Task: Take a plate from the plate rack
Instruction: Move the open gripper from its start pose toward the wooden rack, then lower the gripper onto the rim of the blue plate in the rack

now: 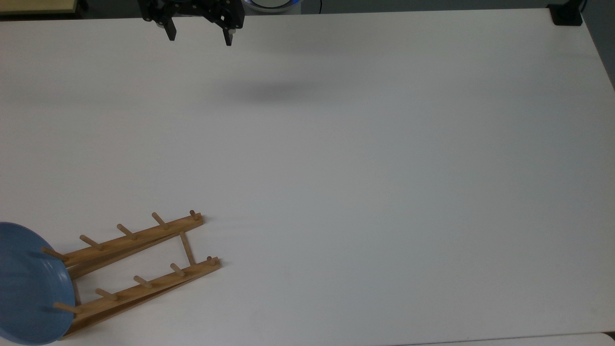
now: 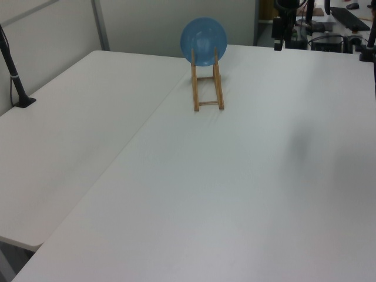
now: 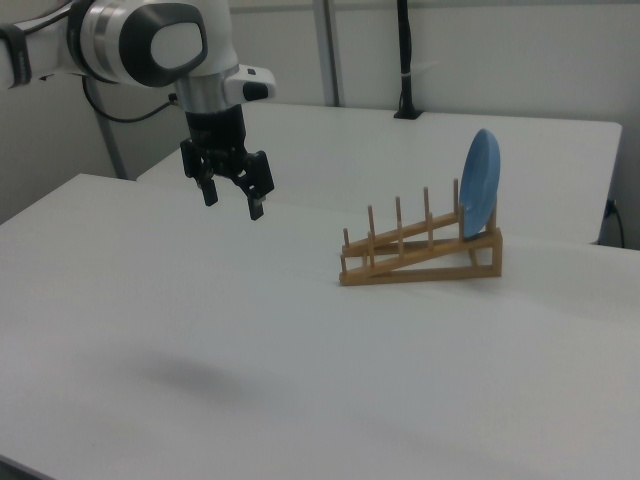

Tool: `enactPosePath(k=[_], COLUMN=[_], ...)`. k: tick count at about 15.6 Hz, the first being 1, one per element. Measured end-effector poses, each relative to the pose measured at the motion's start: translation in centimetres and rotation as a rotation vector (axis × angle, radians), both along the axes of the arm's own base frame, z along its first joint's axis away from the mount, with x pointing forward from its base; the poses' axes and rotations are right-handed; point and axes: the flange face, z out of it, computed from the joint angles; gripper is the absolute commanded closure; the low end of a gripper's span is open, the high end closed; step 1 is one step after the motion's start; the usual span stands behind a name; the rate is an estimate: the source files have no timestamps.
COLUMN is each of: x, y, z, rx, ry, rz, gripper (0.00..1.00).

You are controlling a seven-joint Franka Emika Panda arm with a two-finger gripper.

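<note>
Right view is showing the gripper [image 3: 229, 198] hanging high above the white table [image 3: 300, 380], jaws spread wide and holding nothing. The plate [image 3: 480, 185] is standing on edge in the last slot at the raised end of the plate rack [image 3: 420, 255], leaning against the end pegs, well apart from the gripper. Nothing of the task is looking done: the plate is sitting in its slot untouched, and the approach, the grasp on the rim and the lift out of the pegs are all remaining.

Top view is placing the gripper [image 1: 198, 37] at the table's far edge and the plate [image 1: 29, 283] at the top view's lower left corner, partly cut by the frame, so the long diagonal crossing is reading plainly; the rack [image 1: 139, 264] is lying askew to the table edges. Right view alone is giving the rack's slope, the plate's near-upright tilt and the gripper's height above the surface. Left view is facing the plate [image 2: 203, 41] broadside as a full disc behind the two rails of the rack [image 2: 207, 85], with the gripper [image 2: 278, 41] small at the left view's upper right.
</note>
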Motion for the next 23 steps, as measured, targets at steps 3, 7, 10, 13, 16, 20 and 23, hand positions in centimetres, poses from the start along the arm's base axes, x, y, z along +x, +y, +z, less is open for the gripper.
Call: enactPosePath(k=[3,7,10,13,16,20,23], x=[0.4,1.9,4.4,6.5,9.3,11.9,13.5], y=[-0.2,-1.3,-1.9,-4.5,-8.2,-12.0,-13.4], z=[0.6,2.0,3.1,3.9,2.9,1.0,-0.5], rx=[-0.006,-0.029,-0.063,-0.139,-0.251,-0.389,-0.458], ry=[-0.038,-0.121,-0.255,-0.439,-0.617,-0.739,-0.793], rz=[-0.003,-0.017,-0.019,-0.037,-0.049,-0.033,-0.009], gripper=[0.00,0.00,0.00,0.00,0.08,0.16,0.16])
